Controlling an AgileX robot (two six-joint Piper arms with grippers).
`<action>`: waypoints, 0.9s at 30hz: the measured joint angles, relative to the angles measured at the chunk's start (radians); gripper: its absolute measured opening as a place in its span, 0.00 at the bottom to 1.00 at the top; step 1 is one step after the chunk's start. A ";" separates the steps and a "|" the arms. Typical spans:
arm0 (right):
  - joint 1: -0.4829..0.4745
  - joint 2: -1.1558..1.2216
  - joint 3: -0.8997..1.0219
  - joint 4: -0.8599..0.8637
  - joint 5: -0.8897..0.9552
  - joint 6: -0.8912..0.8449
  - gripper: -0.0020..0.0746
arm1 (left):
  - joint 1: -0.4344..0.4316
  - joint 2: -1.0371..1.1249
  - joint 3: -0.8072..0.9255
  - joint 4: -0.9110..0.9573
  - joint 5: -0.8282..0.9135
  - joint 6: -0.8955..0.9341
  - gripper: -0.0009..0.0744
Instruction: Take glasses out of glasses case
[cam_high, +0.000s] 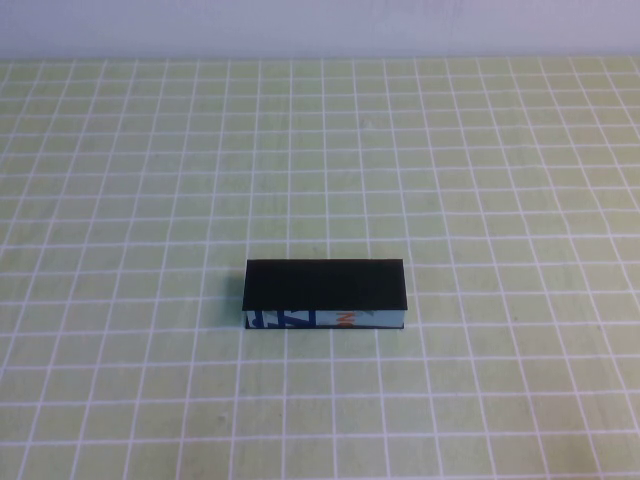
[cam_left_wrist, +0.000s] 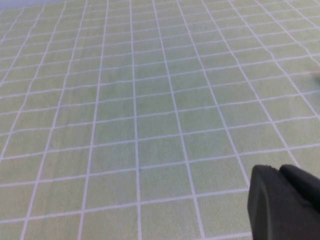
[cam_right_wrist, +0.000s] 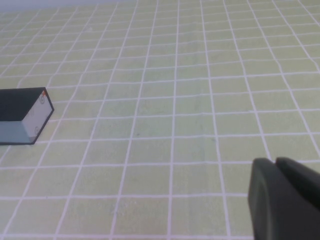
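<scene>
1. The left gripper (cam_left_wrist: 285, 200) appears only in its own wrist view, as dark fingers at the frame's corner above bare checked table (cam_left_wrist: 150, 125). They seem pressed together with nothing between them.
2. The glasses case (cam_high: 325, 295) lies at the table's middle in the high view, black lid down flat, its printed white side facing the robot. The glasses are not visible; presumably they are inside.
3. The right gripper (cam_right_wrist: 287, 200) hangs over the table well apart from the case, fingers closed on nothing.
4. Judged from this, the task is at its start: no arm has reached the case. The next move calls for lifting the hinged lid.
5. The high view shows the whole case but neither arm; the right wrist view catches one end of the case (cam_right_wrist: 25, 116); the left wrist view shows no case.
</scene>
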 joint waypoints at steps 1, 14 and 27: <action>0.000 0.000 0.000 0.000 0.000 0.000 0.00 | 0.000 0.000 0.000 0.000 0.000 0.000 0.01; 0.000 0.000 0.000 0.000 0.000 0.000 0.00 | 0.000 0.000 0.002 -0.314 -0.142 -0.114 0.01; 0.000 0.000 0.000 0.000 -0.005 0.000 0.00 | 0.000 0.095 -0.114 -0.541 -0.059 -0.122 0.01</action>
